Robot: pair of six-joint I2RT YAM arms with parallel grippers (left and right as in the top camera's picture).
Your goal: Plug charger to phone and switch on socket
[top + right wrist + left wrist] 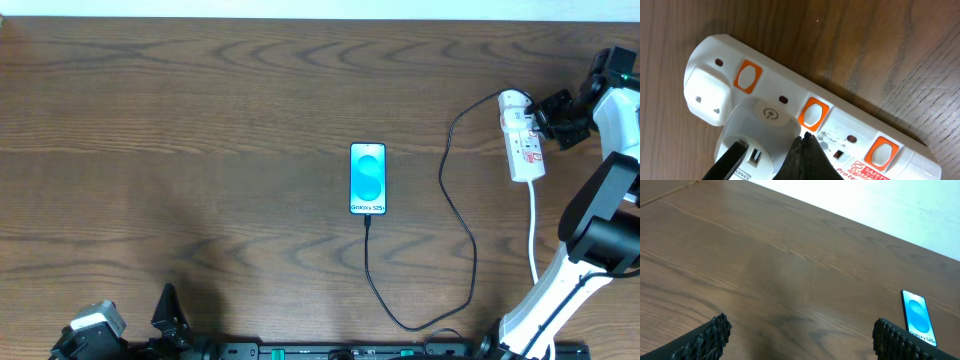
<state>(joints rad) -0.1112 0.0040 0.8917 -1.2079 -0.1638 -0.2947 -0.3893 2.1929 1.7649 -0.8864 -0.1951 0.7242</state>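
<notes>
The phone (367,178) lies face up mid-table with its blue screen lit; it also shows in the left wrist view (918,317). The black charger (470,250) runs from the phone's near edge, loops round and goes up to the white socket (522,135) at the right. In the right wrist view the socket (850,125) has orange switches, and a white adapter (757,130) holds the charger's black plug (730,159). My right gripper (806,137) is shut, its tip on the socket just below the middle switch (812,112). My left gripper (800,337) is open and empty over bare table.
The socket's white cord (533,225) runs toward the near edge beside the right arm's base (560,290). My left gripper (168,305) sits at the near left edge. The table's far edge meets a white wall (900,205).
</notes>
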